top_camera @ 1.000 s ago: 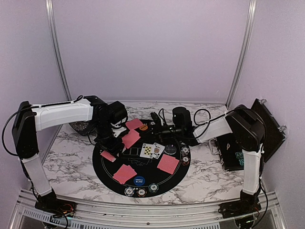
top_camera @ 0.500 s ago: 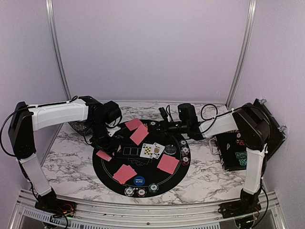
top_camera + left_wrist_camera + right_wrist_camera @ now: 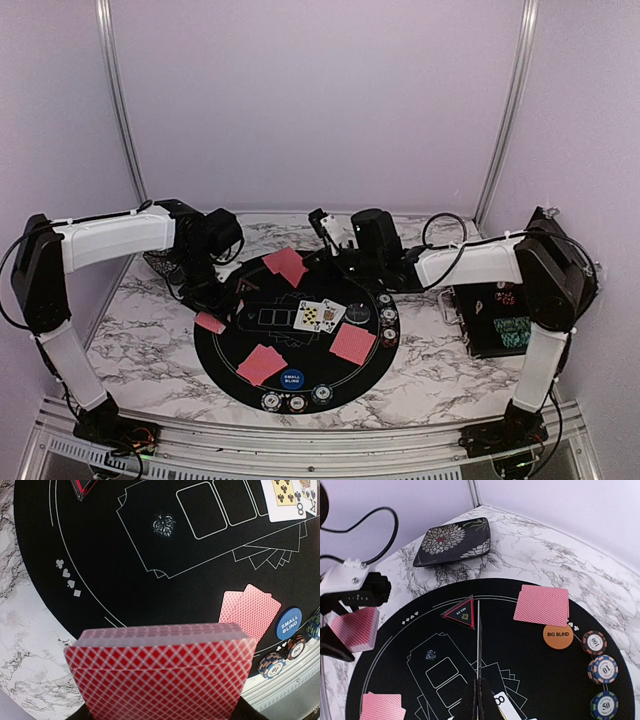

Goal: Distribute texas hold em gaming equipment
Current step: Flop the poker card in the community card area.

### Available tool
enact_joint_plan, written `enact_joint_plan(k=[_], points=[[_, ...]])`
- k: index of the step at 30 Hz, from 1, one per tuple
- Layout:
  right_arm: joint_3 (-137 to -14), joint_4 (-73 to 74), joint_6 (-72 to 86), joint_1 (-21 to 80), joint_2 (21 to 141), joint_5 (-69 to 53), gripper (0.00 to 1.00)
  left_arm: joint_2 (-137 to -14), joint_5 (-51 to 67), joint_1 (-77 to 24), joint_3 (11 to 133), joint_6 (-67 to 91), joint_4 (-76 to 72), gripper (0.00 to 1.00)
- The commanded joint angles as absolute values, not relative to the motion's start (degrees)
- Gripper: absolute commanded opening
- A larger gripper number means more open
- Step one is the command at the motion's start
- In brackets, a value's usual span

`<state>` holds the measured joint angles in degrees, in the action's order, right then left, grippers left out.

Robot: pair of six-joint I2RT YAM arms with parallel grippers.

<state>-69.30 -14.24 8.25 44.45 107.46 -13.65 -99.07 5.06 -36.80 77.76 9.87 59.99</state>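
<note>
Overview, wrist close-ups, mat (image 3: 310,352) apparently shared

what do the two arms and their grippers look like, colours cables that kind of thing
Both the left arm and right arm have white shell links, black joints and black bases. Thin black cables loop loosely along each. The left gripper and right gripper are black blocks with a small white part; the jaws are dark and slim.
</note>
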Motion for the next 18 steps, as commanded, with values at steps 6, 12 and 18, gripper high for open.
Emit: enact_joint_plan(k=[6,12,18], points=[[-67.29,-17.65,-14.73,51.4,108.35,5.27,0.0,-95.84,5.71,-35.95,76.42,9.93,60.14,0.57],[-66.08,-19.94,-21.59,53.37,110.16,7.31,0.0,-95.7,5.77,-35.95,76.33,9.91,60.12,0.57],[-66.6,-20.46,-24.68,55.17,112.42,9.45,0.0,-95.71,6.04,-35.95,76.37,9.93,60.12,0.57]])
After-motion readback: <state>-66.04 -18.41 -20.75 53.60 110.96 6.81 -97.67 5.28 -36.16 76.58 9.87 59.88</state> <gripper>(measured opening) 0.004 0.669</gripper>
